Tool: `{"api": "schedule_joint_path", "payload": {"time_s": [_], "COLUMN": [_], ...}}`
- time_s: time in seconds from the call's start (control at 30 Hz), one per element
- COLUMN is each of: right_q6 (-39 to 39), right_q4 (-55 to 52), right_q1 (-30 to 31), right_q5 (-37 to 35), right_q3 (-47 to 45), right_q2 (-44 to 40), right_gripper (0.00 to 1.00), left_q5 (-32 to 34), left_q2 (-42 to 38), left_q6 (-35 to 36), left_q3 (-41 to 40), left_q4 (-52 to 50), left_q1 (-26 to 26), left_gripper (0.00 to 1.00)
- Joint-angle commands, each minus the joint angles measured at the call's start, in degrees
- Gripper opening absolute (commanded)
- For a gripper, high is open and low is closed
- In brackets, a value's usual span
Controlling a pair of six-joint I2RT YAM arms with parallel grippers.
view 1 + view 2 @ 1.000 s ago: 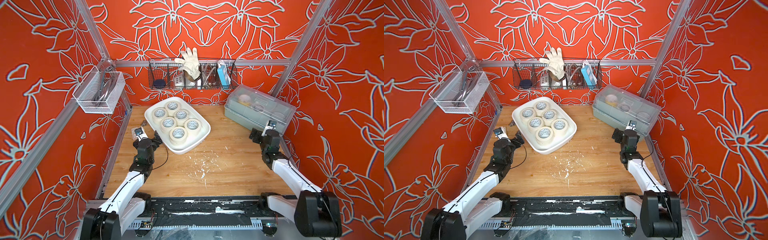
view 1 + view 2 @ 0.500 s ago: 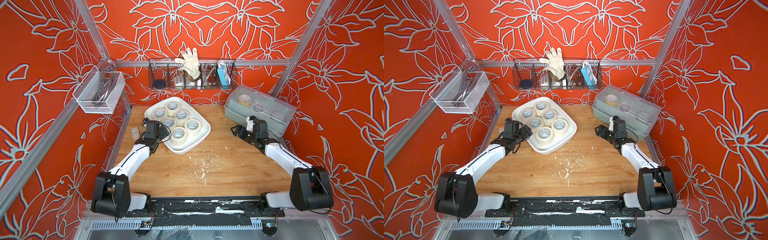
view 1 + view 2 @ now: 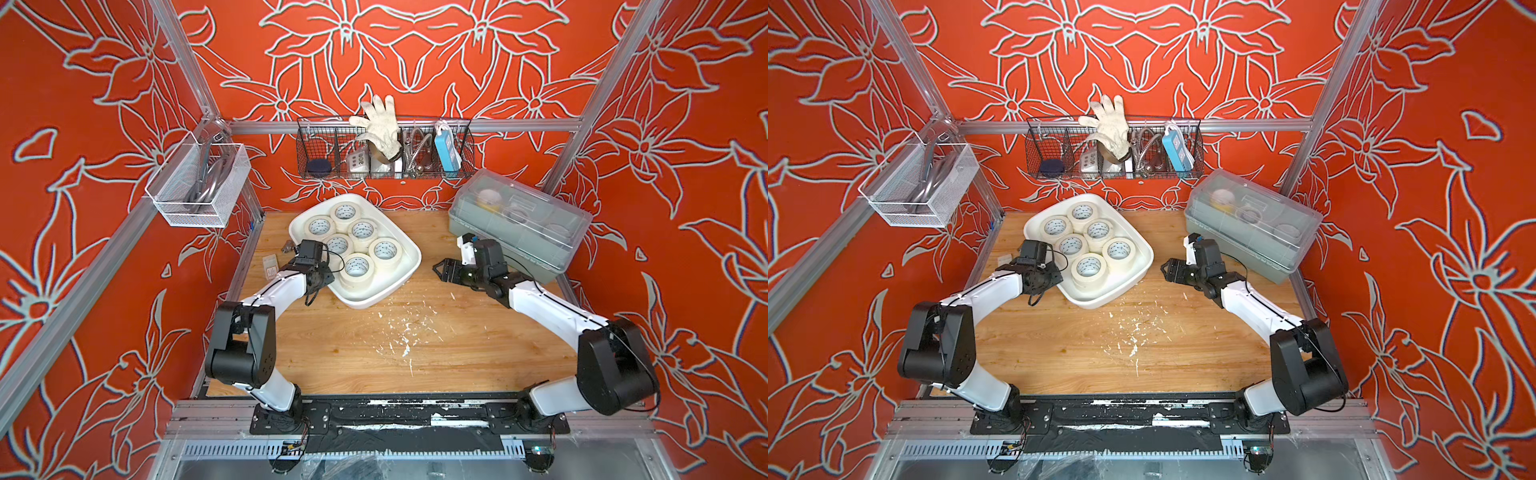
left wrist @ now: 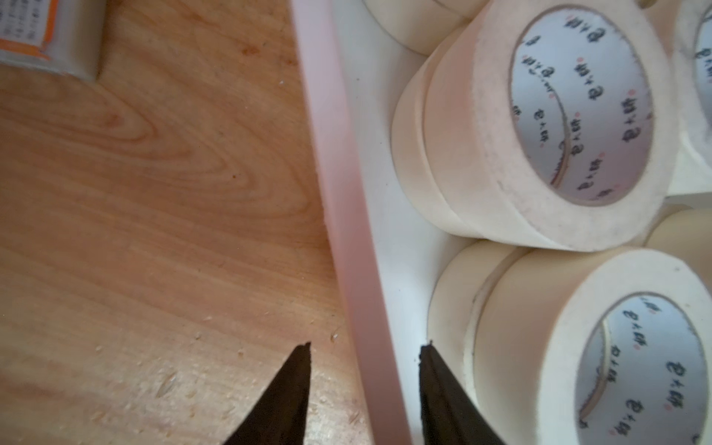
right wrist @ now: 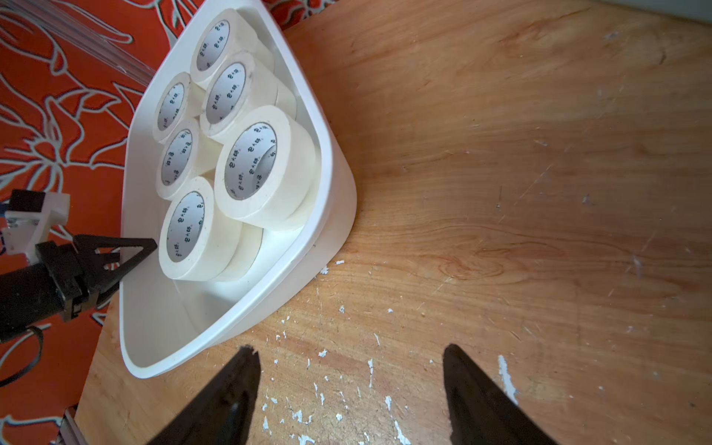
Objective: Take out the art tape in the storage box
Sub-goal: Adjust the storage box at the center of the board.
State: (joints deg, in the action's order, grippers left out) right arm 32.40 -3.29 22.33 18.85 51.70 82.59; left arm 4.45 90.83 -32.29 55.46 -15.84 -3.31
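Note:
The white storage box [image 3: 362, 297] [image 3: 1096, 297] sits at the back left of the wooden table. It holds several cream art tape rolls [image 3: 357, 267] [image 5: 262, 165], stacked two high. My left gripper [image 4: 366, 344] [image 3: 329, 276] is at the box's left rim [image 4: 339, 154]. One finger stands outside over the wood and the other [image 4: 435, 370] inside beside a roll [image 4: 578, 115]. The jaws stand apart, with a gap showing on both sides of the rim. My right gripper [image 5: 348, 348] [image 3: 443, 270] hangs open over bare wood just right of the box, holding nothing.
A grey-green box with a clear lid [image 3: 519, 224] stands at the back right, close behind my right wrist. A wire basket with a glove [image 3: 386, 153] hangs on the back wall and a white mesh basket [image 3: 199, 187] on the left wall. A small packet [image 3: 270, 264] lies left of the storage box. White flecks [image 3: 407, 332] dot the table.
Both arms have reached in from the front sides toward the storage box. My left gripper came to the box's left rim and its jaws narrowed around it. My right gripper moved left.

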Motion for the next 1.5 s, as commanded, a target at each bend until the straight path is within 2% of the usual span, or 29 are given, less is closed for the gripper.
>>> {"api": "schedule_joint_path", "payload": {"time_s": [0.0, 0.17, 0.23, 0.43, 0.83, 1.0, 1.17, 1.47], "right_q6": [-2.3, -4.0, -4.8, -6.3, -5.5, -4.8, -3.7, -3.1], "right_q4": [-2.2, -5.7, -7.7, -13.1, -18.3, -18.9, -19.3, -20.9], "right_q1": [0.9, 1.0, 1.1, 1.0, 0.9, 0.8, 0.8, 0.8], "right_q5": [-3.1, -4.3, -4.5, -4.5, -5.2, -4.9, -4.6, -5.3], "right_q3": [1.6, 1.6, 1.8, 1.2, -2.0, -1.7, -1.3, 0.3], "right_q2": [-1.7, -5.6, -7.4, -12.6, -19.3, -19.4, -19.5, -18.5], "right_gripper": [0.78, 0.79, 0.79, 0.80, 0.82, 0.81, 0.82, 0.81], "left_q5": [0.2, -1.2, -3.0, -9.8, -13.0, -12.4, -15.8, -19.3], "left_q2": [-1.5, -3.3, -4.3, -7.2, -7.1, -5.8, -3.4, 3.8], "left_q6": [2.0, 3.3, 3.7, 4.5, 7.1, 12.0, 14.3, 14.6], "left_q3": [0.2, -1.4, -2.7, -6.6, -6.1, -2.2, -0.2, 5.8], "left_q4": [-1.2, -1.1, -0.4, 3.1, 3.3, 1.4, 3.5, 4.6], "left_q1": [0.4, 0.3, 0.3, -0.3, -8.9, -10.8, -11.2, -11.4], "left_gripper": [0.30, 0.05, 0.00, 0.00, 0.00, 0.00, 0.00, 0.00]}}
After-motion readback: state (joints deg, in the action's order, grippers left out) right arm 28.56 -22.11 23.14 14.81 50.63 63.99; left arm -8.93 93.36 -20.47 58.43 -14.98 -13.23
